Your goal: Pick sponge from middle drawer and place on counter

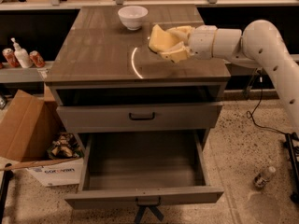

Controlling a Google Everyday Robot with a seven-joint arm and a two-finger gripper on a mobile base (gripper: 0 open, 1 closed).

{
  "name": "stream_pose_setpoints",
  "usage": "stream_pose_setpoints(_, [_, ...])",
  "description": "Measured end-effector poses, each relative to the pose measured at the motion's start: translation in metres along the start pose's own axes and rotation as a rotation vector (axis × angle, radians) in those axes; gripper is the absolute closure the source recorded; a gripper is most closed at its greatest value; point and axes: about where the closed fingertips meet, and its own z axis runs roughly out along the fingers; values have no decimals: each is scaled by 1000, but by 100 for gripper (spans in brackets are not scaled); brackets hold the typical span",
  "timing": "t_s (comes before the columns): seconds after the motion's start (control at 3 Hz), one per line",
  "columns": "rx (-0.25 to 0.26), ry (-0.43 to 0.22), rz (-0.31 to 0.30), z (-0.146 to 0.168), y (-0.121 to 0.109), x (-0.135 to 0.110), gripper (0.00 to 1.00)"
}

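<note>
My gripper [169,43] reaches in from the right over the counter [98,50] and is opening at the pale-yellow sponge [159,39], which is a little above the counter's right half, just right of the curved glare. The middle drawer [140,164] stands pulled out below, and its inside shows nothing in it. The upper drawer front [140,116] with a dark handle is shut.
A white bowl [132,17] stands at the back middle of the counter, left of the sponge. A cardboard box [28,134] with clutter sits on the floor at left. Bottles and cans [21,56] stand on a left shelf. A bottle [264,176] lies on the floor at right.
</note>
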Motion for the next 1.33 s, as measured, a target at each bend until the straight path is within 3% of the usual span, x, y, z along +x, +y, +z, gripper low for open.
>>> stream_pose_setpoints(0.67, [-30, 98, -37, 13, 5, 16, 0])
stream_pose_setpoints(1.0, [-53, 131, -71, 14, 9, 20, 0])
stream_pose_setpoints(1.33, [-62, 124, -107, 5, 10, 10, 0])
